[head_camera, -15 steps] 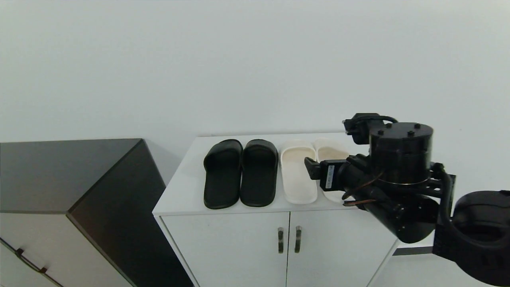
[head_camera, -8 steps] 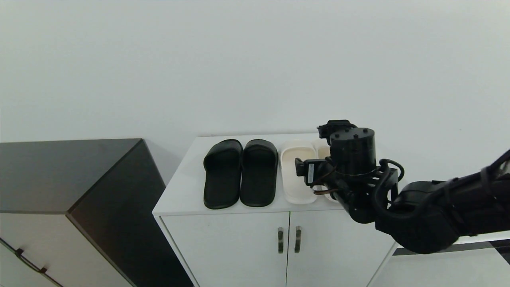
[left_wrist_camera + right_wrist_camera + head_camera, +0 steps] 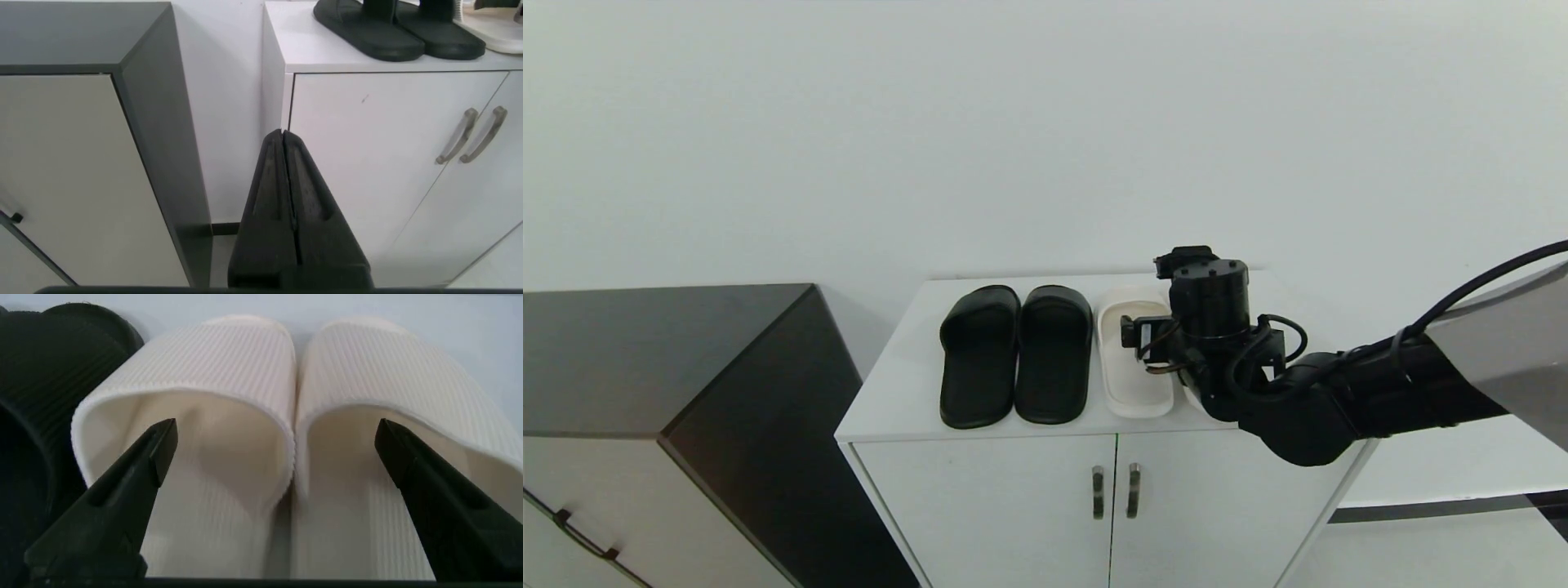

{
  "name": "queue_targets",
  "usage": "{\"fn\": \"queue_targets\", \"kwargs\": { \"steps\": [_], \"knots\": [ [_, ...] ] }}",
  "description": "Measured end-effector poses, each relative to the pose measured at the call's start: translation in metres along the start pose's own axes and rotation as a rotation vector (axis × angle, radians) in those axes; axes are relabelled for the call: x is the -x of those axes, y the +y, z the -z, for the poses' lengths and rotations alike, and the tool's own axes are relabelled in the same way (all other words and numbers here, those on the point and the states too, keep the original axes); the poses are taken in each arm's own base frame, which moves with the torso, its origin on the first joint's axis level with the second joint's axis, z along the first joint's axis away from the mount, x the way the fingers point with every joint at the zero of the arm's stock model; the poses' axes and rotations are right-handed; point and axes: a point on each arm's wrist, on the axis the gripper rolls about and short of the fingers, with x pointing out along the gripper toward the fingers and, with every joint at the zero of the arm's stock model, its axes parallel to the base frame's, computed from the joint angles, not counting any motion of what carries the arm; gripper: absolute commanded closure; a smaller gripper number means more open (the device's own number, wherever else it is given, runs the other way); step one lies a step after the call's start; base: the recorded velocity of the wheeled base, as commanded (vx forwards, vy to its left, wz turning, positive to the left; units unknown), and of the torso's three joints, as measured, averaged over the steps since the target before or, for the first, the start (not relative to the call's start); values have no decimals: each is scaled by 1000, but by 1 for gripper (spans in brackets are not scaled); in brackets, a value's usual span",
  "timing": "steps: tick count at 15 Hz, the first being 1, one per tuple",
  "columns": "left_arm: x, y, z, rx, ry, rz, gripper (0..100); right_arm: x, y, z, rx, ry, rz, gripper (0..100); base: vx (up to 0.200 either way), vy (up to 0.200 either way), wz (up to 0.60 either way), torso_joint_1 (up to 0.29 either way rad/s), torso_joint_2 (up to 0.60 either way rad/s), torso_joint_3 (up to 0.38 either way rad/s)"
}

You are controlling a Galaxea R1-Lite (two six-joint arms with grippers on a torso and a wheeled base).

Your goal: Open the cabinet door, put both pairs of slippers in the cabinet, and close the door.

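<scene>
No lettering, label or number is legible on anything here.

Right arm lies stretched out from three o'clock toward the centre, wrist standing upright, right gripper with its fingers spread wide apart, and the left gripper has both fingers pressed flat together.

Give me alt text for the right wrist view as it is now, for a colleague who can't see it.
The right gripper, jaws wide open, faces the open ends of the white slippers, which lie side by side and close in front of it. A black slipper lies beside the white pair.
</scene>
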Motion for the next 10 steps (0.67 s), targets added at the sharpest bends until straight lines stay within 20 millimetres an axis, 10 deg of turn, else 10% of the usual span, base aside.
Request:
{"fn": "queue_targets", "kwargs": {
  "steps": [3,4,10],
  "knots": [
    [0,0,0,1,0,0,100,-10,-3,-1,-4,-7,5,0,0,0,0,0,0,0],
    [0,0,0,1,0,0,100,-14,-4,-2,0,-9,8,100,0,0,0,0,0,0],
    [0,0,0,2,0,0,100,-22,-8,-1,48,-10,9,100,0,0,0,0,0,0]
  ]
}}
